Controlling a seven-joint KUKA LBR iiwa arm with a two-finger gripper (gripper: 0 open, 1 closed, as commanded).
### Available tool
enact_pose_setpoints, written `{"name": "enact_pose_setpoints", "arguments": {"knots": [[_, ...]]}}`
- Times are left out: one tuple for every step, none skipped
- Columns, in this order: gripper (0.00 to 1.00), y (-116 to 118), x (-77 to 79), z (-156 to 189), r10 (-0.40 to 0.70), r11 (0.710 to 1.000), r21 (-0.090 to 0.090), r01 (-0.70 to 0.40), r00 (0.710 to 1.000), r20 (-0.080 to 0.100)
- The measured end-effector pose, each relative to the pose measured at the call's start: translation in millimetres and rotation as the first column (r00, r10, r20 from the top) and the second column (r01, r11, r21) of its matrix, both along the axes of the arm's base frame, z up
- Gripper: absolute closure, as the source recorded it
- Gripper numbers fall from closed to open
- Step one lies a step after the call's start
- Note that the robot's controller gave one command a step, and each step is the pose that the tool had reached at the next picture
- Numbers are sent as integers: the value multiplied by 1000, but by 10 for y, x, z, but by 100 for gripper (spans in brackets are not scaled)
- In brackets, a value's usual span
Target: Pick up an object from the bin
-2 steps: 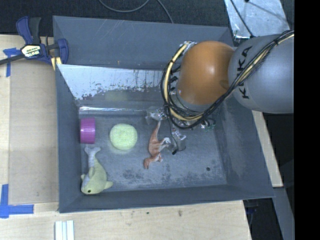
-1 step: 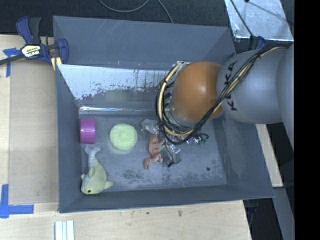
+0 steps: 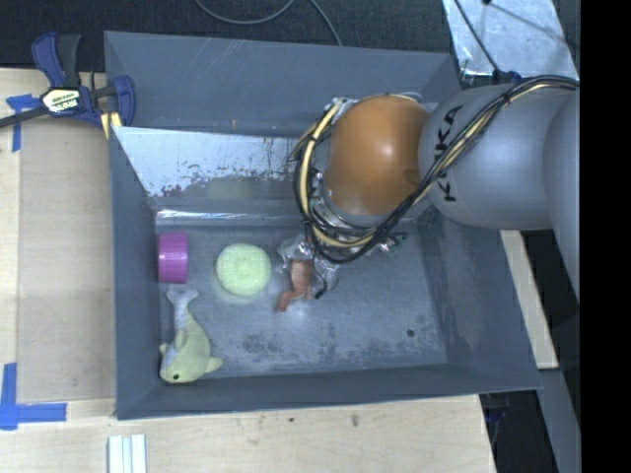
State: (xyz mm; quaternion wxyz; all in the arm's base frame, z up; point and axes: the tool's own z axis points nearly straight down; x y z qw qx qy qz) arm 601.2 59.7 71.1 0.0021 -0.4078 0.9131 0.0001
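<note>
Where the gripper (image 3: 308,269) hangs, a small brown thing (image 3: 293,292) lies at its tip (grip unclear).

**A Robotics Lab Test Cell**

The setting was a robotics lab. A heavy silver industrial arm (image 3: 513,156), lettered KUKA on its casing and wrapped in yellow and black cables (image 3: 317,146), reached into a grey metal bin (image 3: 296,57) whose sloping walls were scuffed and scratched. A loose grey lead trailed over the dark floor behind the bin. Inside lay odd test pieces: a purple spool (image 3: 173,256), a pale green ball (image 3: 244,269) and a small plush toy (image 3: 187,351).
</note>
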Motion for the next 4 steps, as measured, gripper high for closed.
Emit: {"name": "enact_pose_setpoints", "arguments": {"knots": [[100,0,0,0,0,1000,0,0,1000,0],[100,-1,-15,39,-1,1000,0,1,1000,-4],[100,-2,-30,244,-2,1000,-1,2,1000,-10],[100,0,-1,402,-2,1000,0,2,1000,0]]}}
